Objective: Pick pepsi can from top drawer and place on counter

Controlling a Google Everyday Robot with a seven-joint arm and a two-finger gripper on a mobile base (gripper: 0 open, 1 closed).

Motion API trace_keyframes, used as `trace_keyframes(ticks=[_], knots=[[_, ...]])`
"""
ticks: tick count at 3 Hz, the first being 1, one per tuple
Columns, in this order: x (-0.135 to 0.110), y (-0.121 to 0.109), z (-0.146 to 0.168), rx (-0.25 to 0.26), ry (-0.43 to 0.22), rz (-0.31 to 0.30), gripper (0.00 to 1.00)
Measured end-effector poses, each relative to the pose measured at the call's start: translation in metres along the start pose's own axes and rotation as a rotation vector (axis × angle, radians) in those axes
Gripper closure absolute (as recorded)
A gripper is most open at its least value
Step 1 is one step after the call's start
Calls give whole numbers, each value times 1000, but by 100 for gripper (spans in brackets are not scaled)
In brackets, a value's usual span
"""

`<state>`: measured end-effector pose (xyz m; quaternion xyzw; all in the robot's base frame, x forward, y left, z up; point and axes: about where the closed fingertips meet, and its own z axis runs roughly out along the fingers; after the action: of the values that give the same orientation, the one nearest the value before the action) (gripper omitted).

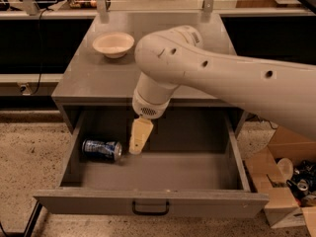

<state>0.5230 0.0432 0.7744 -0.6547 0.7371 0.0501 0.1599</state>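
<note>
The pepsi can [102, 149] lies on its side in the left part of the open top drawer [148, 202]. The drawer is pulled out, with a black handle on its front. My gripper [138, 138] hangs from the white arm inside the drawer, just right of the can and slightly above it, not touching it. Its beige fingers [140, 135] point down and left. The grey counter [89, 78] is the cabinet top behind the drawer.
A beige bowl [113, 44] stands on the counter at the back left. A cardboard box [284, 186] with clutter sits on the floor to the right of the cabinet. A shelf runs behind the cabinet.
</note>
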Motion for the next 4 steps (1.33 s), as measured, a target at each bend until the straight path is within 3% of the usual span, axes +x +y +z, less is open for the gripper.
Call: trace_keyframes(ticks=[1,2,4], knots=[[-3,0,-2,-1,-4,2,5],[-3,-1,-4,-1,-4,2,0],[-3,-1,-4,-1,-4,2,0]])
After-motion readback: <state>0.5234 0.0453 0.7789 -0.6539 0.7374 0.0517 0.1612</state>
